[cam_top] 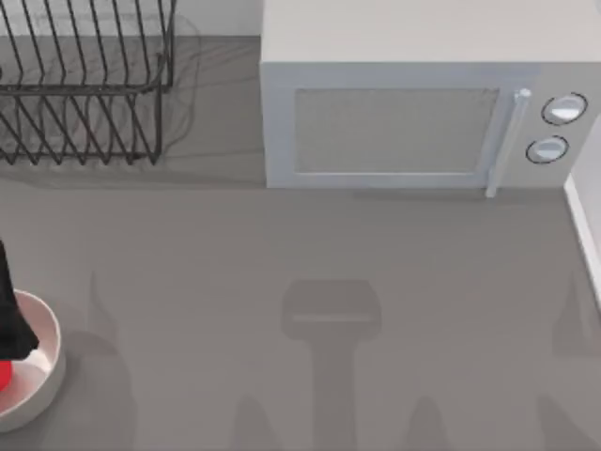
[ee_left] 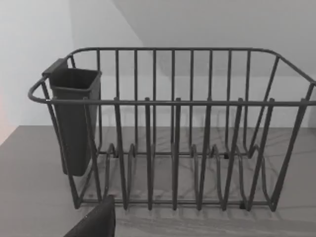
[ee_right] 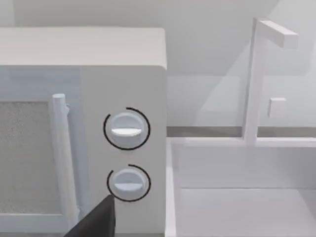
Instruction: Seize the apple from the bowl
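At the near left edge of the grey surface [cam_top: 310, 282], the white bowl [cam_top: 47, 362] sits partly cut off by the top view's border, its thick pale rim curving round a smooth inside. A sliver of the red apple [cam_top: 4, 375] lies in the bowl at the very edge of the view. Directly over it, a dark part of the left arm [cam_top: 11, 315] reaches in from the left and overlaps the bowl's rim, the apple just below and touching that dark shape as seen from above. Whether the left gripper is spread or pressed together cannot be told.

Farther back on the left stands a dark wire dish rack [ee_left: 173, 128], a dark cup-like holder [ee_left: 74, 118] hung on one end. To the right of it along the back sits a pale microwave [cam_top: 413, 113] with a vertical door handle [ee_right: 61, 158] and two round knobs [ee_right: 127, 129], and beyond that a white sink [ee_right: 242, 197] with a tap [ee_right: 259, 74].
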